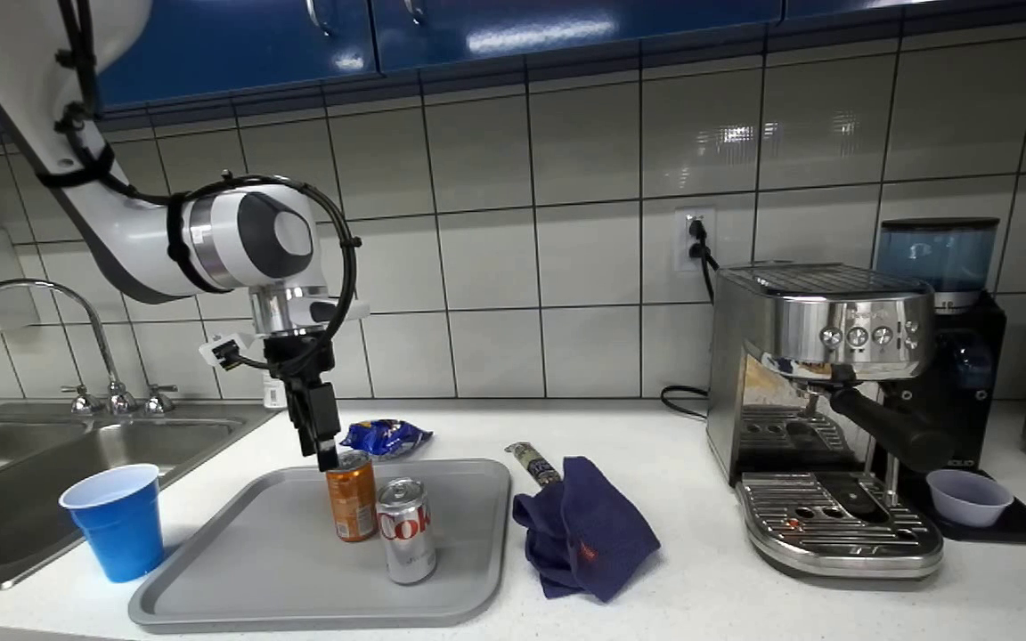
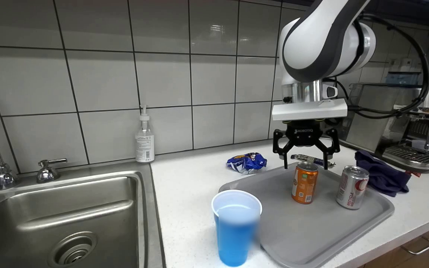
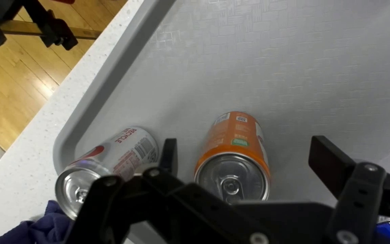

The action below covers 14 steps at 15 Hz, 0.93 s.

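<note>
Franka arm: reaching in from the upper left of an exterior view, it slants down to the wrist, and from there the last stretch points nearly straight down.
Robotiq gripper: and look at it, fingers down and spread wide, hanging above the gray tray with nothing in its hold.
Orange soda can: there it is, on the tray, its top showing between the two fingers in the wrist view, a gap on either side.
Can's long axis: vertical, standing on its base, pull-tab end up toward the gripper.
Silver Coke can: upright too, near the orange one but apart, outside the fingers.
Beside the tray: blue cup and navy cloth, both on the white countertop.
</note>
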{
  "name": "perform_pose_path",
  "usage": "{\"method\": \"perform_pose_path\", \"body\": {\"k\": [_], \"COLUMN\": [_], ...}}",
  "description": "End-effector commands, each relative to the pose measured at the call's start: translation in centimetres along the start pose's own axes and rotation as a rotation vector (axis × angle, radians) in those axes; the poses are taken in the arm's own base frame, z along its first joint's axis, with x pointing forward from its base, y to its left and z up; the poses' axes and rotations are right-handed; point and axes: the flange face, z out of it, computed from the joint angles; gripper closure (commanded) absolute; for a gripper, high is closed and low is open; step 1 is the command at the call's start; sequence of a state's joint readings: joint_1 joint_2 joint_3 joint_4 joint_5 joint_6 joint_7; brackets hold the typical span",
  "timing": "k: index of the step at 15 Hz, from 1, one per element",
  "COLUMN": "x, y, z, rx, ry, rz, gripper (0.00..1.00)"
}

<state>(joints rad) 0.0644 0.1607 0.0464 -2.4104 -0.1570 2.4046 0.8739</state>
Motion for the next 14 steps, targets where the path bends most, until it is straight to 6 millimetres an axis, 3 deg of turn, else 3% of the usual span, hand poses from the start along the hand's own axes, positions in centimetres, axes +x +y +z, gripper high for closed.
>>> {"method": "perform_pose_path", "body": {"k": [1,9,14], "x": [0.4,1.9,2.5], "y": [0.2,0.3,0.0], "z": [0.8,3.1,3.4], "rx": [-0.005,-0.025,-0.01], "ry": [0.005,-0.009,-0.006], "rz": [0.009,0.039,0.049], "gripper": [0.0,0.0,0.0]}}
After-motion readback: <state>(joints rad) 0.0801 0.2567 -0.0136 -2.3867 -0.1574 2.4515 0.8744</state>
